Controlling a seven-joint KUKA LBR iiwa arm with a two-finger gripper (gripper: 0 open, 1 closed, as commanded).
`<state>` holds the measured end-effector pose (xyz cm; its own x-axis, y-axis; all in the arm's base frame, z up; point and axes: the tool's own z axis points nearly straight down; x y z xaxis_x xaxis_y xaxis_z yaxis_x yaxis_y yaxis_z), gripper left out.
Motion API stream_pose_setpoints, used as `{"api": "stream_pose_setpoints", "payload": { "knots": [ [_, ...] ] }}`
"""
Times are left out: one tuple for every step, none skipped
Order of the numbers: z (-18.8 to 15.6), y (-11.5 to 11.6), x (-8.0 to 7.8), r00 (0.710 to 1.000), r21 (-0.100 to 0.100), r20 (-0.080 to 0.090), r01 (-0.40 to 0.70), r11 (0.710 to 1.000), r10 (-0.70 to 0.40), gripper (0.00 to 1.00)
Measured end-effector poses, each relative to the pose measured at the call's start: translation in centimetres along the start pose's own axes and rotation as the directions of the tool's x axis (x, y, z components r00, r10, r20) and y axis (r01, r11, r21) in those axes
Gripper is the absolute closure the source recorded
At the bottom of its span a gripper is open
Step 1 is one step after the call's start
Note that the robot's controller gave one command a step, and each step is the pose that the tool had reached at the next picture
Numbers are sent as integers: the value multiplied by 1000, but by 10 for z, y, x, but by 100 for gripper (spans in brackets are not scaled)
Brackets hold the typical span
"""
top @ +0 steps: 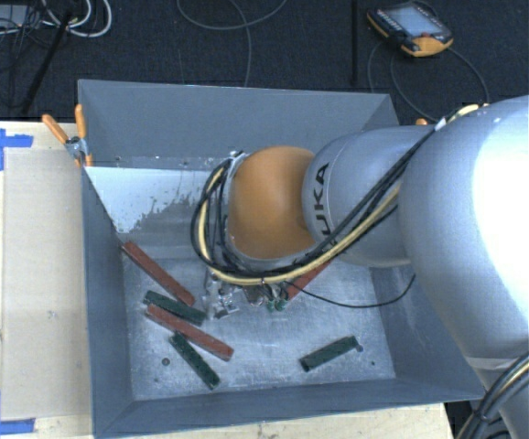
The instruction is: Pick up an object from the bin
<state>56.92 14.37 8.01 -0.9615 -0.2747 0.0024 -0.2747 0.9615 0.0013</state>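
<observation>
My gripper [221, 301] hangs low over the middle of the bin floor, just under the arm's orange cover. A dark green flat bar [175, 306] lies directly to its left, its right end close to the gripper. Below that one a red-brown bar [189, 330] lies slantwise. A longer red-brown bar [157, 262] runs from the upper left down toward the gripper. A short red-brown piece [296, 287] pokes out from under the arm on the gripper's right. I see nothing held.
Another dark green bar [196, 361] lies near the bin's front left, and one more dark green bar [329, 353] lies at the front right. The arm and its cables cover the bin's right and back part.
</observation>
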Motion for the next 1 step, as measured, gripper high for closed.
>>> {"api": "stream_pose_setpoints", "payload": {
  "knots": [
    [2, 0, 0, 1000, 1, 5, 0, 1000, 0, 0]
  ]
}}
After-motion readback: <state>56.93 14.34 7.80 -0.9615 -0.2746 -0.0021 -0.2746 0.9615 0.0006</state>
